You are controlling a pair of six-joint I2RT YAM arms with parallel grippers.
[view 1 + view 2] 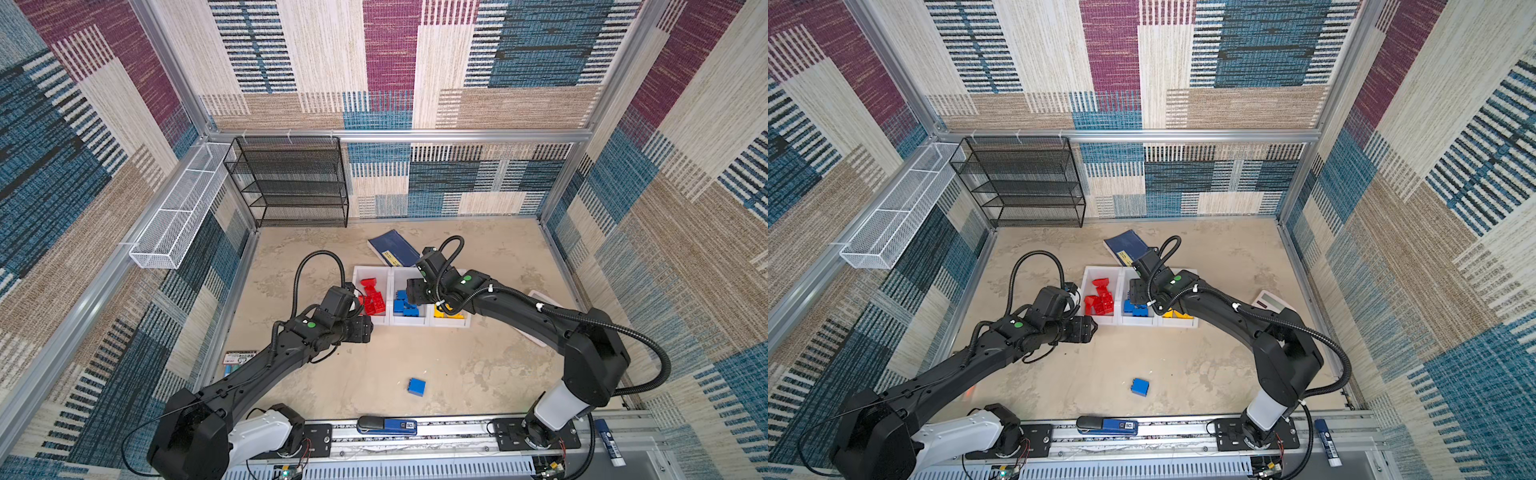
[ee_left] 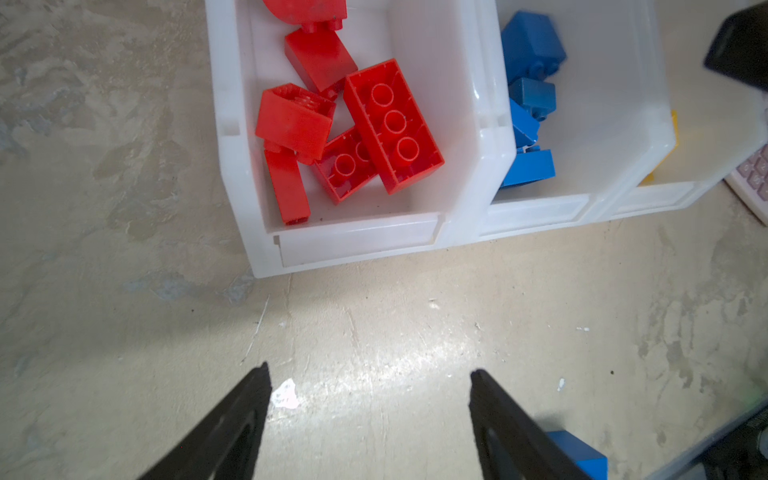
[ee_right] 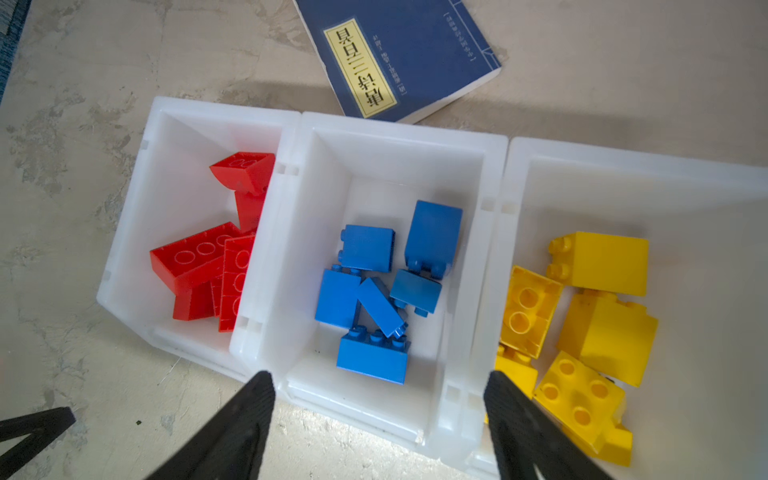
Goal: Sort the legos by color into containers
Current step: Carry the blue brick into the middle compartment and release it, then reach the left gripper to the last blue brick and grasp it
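Three joined white containers (image 1: 391,286) (image 3: 291,174) stand mid-table. The left one holds several red legos (image 1: 371,298) (image 2: 390,124), the middle one several blue legos (image 1: 404,305) (image 3: 374,291), the right one several yellow legos (image 1: 1177,314) (image 3: 598,299). One blue lego (image 1: 416,387) (image 1: 1140,387) lies alone on the table nearer the front, seen beside a finger in the left wrist view (image 2: 577,455). My left gripper (image 2: 370,370) (image 1: 365,328) is open and empty over bare table before the red bin. My right gripper (image 3: 379,376) (image 1: 411,296) hangs open and empty over the middle bin's front edge.
A blue book (image 1: 392,248) lies behind the bins and a calculator (image 1: 1273,301) to their right. A black mesh rack (image 1: 291,183) and a white wire basket (image 1: 178,216) are at the back left. A stapler (image 1: 386,426) rests on the front rail.
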